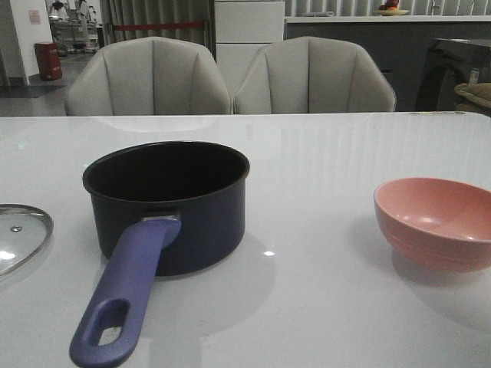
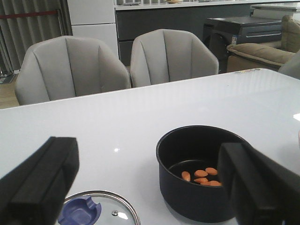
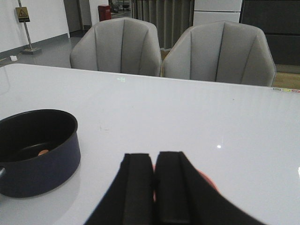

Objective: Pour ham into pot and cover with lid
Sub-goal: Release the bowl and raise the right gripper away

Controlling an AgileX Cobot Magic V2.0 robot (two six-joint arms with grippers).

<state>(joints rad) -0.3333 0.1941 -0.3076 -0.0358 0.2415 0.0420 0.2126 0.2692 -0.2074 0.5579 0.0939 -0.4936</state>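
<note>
pot (image 1: 170,203) front: inside dark | left wrist: ham (image 2: 201,176) inside (lid (image 2: 101,208) off)

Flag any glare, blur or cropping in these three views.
Front view: small glare spots on the table and on the lid, which is cropped at the frame edge. Left wrist view: the open left gripper is a soft dark mass up close; the ham in the pot stays readable. Right wrist view: the shut right gripper hides most of the bowl.

Ham (image 2: 202,176) in pot (image 1: 170,201); lid (image 1: 19,234) left, bowl (image 1: 437,222) right
</note>
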